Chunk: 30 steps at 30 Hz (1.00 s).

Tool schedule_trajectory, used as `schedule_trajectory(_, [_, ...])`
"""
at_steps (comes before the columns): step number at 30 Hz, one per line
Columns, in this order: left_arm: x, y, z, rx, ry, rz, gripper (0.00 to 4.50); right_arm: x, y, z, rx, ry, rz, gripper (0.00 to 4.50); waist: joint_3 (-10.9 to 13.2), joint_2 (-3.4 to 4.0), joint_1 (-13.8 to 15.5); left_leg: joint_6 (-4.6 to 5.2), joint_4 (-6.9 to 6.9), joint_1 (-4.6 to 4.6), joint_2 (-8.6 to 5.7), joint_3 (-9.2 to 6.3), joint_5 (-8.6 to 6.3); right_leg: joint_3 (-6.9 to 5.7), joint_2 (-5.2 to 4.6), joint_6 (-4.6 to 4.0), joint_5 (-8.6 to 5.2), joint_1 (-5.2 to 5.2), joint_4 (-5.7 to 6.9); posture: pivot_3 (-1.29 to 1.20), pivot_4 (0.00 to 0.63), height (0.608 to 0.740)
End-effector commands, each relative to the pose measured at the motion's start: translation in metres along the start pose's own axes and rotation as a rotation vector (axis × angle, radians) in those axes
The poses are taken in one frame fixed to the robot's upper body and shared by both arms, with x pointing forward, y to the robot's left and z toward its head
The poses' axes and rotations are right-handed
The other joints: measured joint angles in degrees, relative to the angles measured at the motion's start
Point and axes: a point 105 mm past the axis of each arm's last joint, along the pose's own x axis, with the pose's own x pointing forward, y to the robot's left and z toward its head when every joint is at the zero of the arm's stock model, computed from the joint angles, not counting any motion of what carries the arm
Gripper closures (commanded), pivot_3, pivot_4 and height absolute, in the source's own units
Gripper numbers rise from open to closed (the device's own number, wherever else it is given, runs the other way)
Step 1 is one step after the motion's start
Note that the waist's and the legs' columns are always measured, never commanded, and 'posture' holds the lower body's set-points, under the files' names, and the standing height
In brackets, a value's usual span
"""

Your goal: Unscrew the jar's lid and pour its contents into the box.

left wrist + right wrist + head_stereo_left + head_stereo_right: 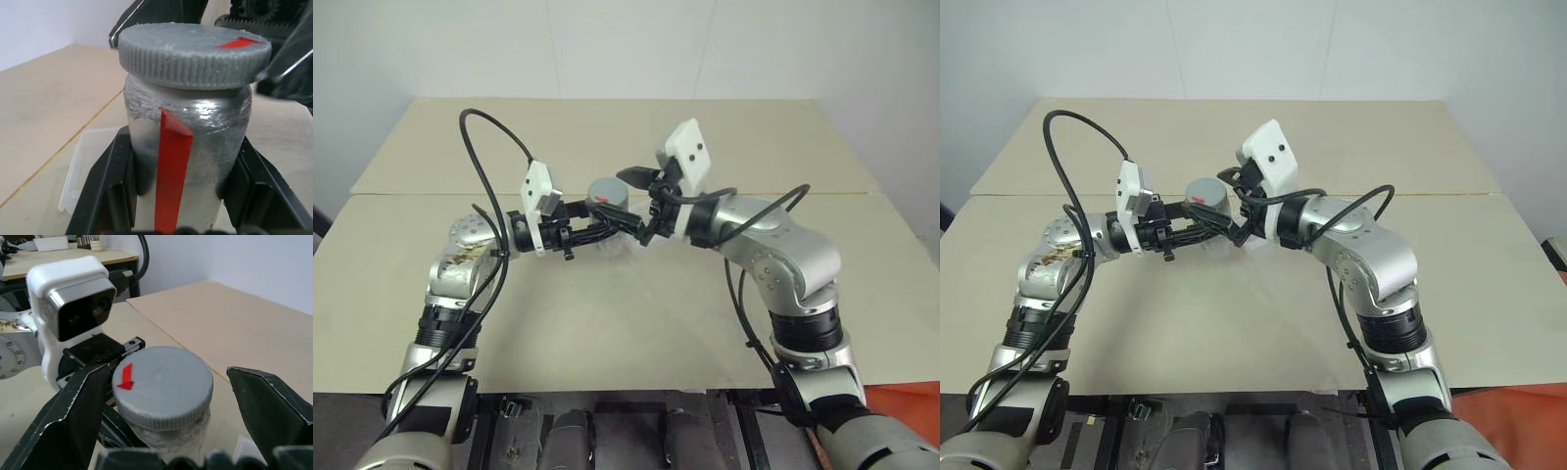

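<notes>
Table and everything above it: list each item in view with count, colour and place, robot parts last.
jar: one, silvery with a red strip, upright above the table, clamped between the left gripper's fingers.
lid: one, grey with a red mark, still on the jar.
box: one, clear plastic, on the table behind and below the jar.
table: one, beige, a seam line running across it.
left gripper: one, black fingers, shut on the jar's body.
right gripper: one, black fingers, open on either side of the lid, not yet gripping it.
</notes>
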Motion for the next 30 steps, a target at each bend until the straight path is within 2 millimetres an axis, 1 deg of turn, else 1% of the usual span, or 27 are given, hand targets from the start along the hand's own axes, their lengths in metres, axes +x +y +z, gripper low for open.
schedule_trajectory(1, [0.002,-0.004,0.015,0.044,-0.039,-0.026,2.60,0.000,0.004,0.017,-0.048,-0.054,0.018,0.21,0.0,0.00,0.0,0.00,0.00,0.00,0.00,0.00,0.00,0.00,0.00,0.00,0.00,0.00,0.00,0.00,0.150,0.740])
schedule_trajectory(3, [0.002,-0.004,0.015,0.044,-0.038,-0.027,2.60,0.000,0.003,0.017,-0.043,-0.053,0.011,0.62,0.0,0.00,0.0,0.00,0.00,0.00,0.00,0.00,0.00,0.00,0.00,0.00,0.00,0.00,0.00,0.00,0.150,0.740])
schedule_trajectory(4, [0.002,-0.004,0.015,0.043,-0.038,-0.027,2.60,0.001,0.002,0.017,-0.043,-0.053,0.010,0.90,0.0,0.00,0.0,0.00,0.00,0.00,0.00,0.00,0.00,0.00,0.00,0.00,0.00,0.00,0.00,0.00,0.150,0.740])
schedule_trajectory(6, [0.002,-0.004,0.015,0.043,-0.039,-0.027,2.60,0.001,0.002,0.017,-0.041,-0.054,0.009,1.62,0.0,0.00,0.0,0.00,0.00,0.00,0.00,0.00,0.00,0.00,0.00,0.00,0.00,0.00,-0.01,0.00,0.150,0.740])
schedule_trajectory(7, [0.002,-0.004,0.015,0.042,-0.039,-0.026,2.60,0.000,0.001,0.018,-0.041,-0.056,0.009,1.72,0.0,0.00,0.0,0.00,0.00,0.00,0.00,0.00,0.00,0.00,0.00,0.00,0.00,0.00,0.00,0.00,0.150,0.740])
schedule_trajectory(10, [0.001,-0.004,0.009,0.019,-0.036,-0.016,2.60,-0.001,-0.001,0.023,-0.034,-0.070,0.005,1.72,0.0,0.00,0.0,0.00,0.00,0.00,0.00,-0.01,0.00,0.00,0.00,0.00,0.00,0.00,0.00,0.00,0.150,0.740])
schedule_trajectory(13, [0.000,-0.004,0.000,-0.021,-0.028,-0.012,2.60,-0.003,-0.001,0.027,-0.035,-0.081,0.009,1.72,0.0,0.00,0.0,0.00,0.00,0.00,0.00,-0.01,0.00,0.00,0.00,0.00,0.00,0.00,0.00,0.00,0.150,0.740])
schedule_trajectory(16, [-0.004,-0.006,-0.017,-0.036,0.030,-0.021,2.60,-0.007,-0.001,0.034,-0.038,-0.100,0.020,1.72,0.0,0.00,0.0,0.00,0.00,0.00,0.01,-0.02,0.00,-0.01,0.00,0.00,0.00,0.00,0.03,0.00,0.150,0.740])
schedule_trajectory(18, [-0.007,-0.007,-0.024,-0.028,0.059,-0.035,2.60,-0.009,0.000,0.037,-0.042,-0.108,0.027,1.72,0.0,0.00,0.0,0.00,0.00,0.00,0.00,0.00,0.00,0.00,0.00,0.00,0.00,0.00,0.02,0.00,0.150,0.740])
schedule_trajectory(26, [-0.009,-0.008,-0.027,-0.050,0.050,-0.075,2.60,-0.020,0.002,0.046,-0.050,-0.141,0.054,1.72,0.0,0.01,0.0,0.00,0.00,0.00,0.01,0.02,0.00,-0.04,0.01,0.00,0.00,0.00,-0.03,0.00,0.150,0.740])
schedule_trajectory(28, [-0.010,-0.005,-0.025,-0.037,0.049,-0.065,2.60,-0.024,-0.004,0.044,-0.059,-0.128,0.023,1.72,0.0,0.01,0.0,0.00,0.00,0.00,0.00,0.03,0.00,-0.03,0.00,0.00,0.00,0.01,-0.03,0.00,0.150,0.740])
schedule_trajectory(30, [-0.012,-0.001,-0.020,-0.015,0.039,-0.044,2.60,-0.031,-0.019,0.034,-0.064,-0.088,-0.050,1.72,0.0,0.01,0.1,0.00,0.00,0.00,0.00,0.03,0.00,-0.03,-0.01,0.00,0.00,0.03,-0.03,0.00,0.150,0.740])
